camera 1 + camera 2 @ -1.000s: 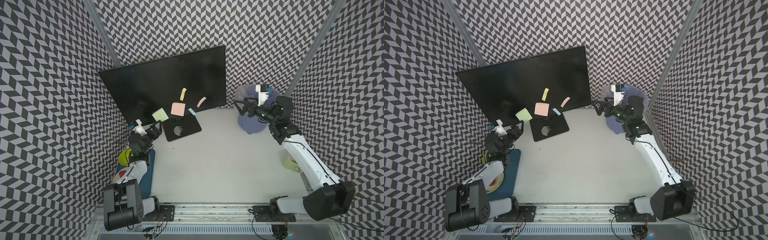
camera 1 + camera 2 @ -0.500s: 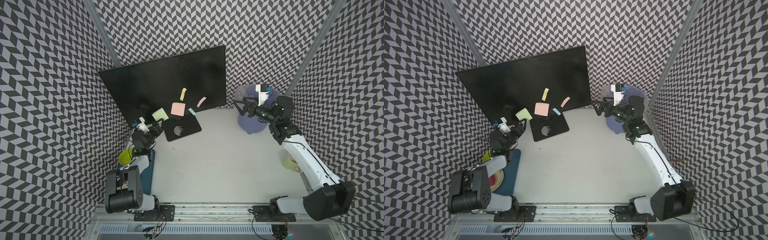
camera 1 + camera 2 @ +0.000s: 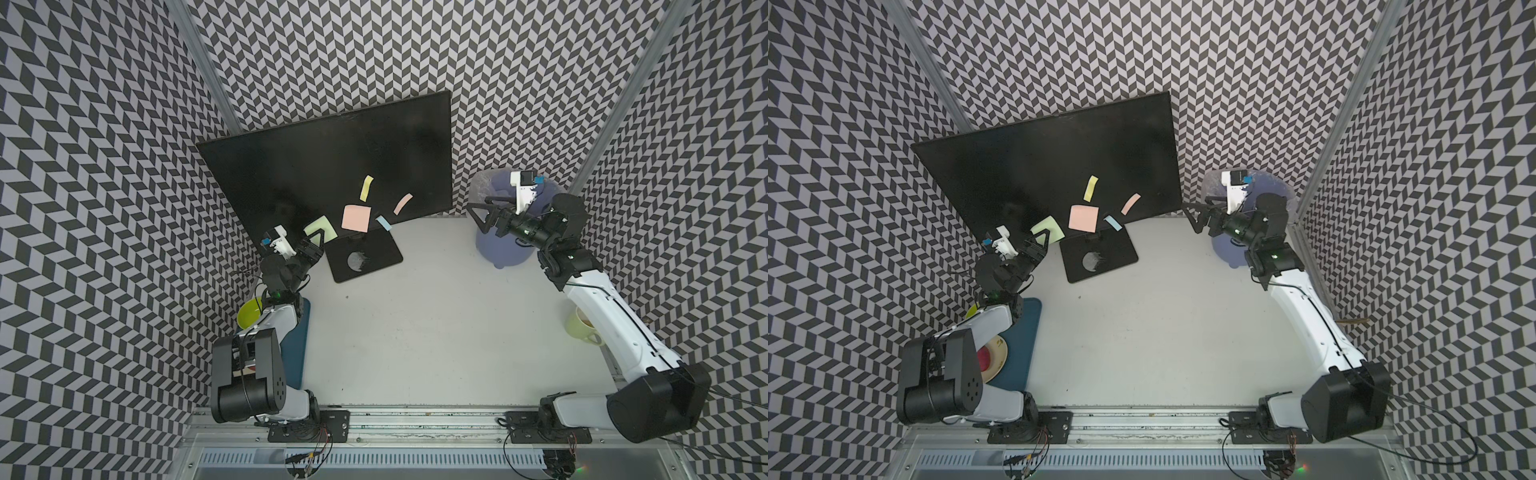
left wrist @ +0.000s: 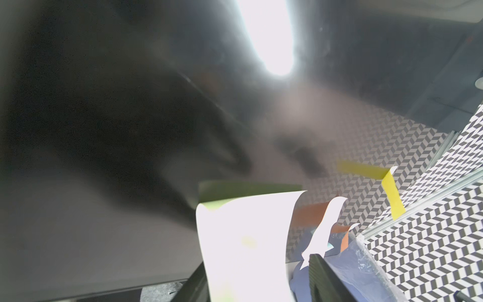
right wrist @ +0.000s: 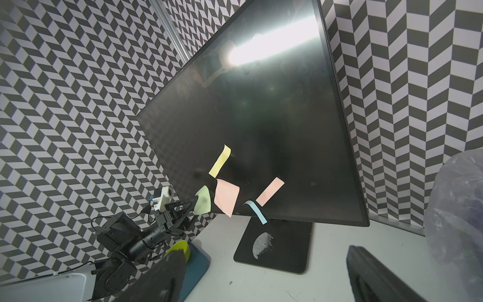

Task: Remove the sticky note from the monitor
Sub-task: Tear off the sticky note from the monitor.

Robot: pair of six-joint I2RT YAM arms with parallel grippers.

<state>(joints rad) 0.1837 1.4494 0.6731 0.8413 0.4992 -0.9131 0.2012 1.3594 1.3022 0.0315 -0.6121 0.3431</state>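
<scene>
The left gripper (image 3: 316, 240), jaws half-wide, straddles the curled pale-green sticky note (image 3: 328, 226) near the lower edge of the monitor (image 3: 332, 166) at the desk's far edge; the grasp seems in hand, a firm pinch and outward peel next, as the right gripper (image 3: 478, 218) hangs wide open by the purple bin (image 3: 498, 253)

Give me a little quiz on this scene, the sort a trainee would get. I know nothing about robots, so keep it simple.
1. How many sticky notes are stuck on the monitor?
2. True or false: the right gripper is clamped on the square pink note.
3. Which note is the left gripper straddling? A) yellow strip B) light green note C) blue strip

Key
1. Five.
2. False: its jaws stand open and empty, off to the monitor's side by the purple bin.
3. B.
</scene>
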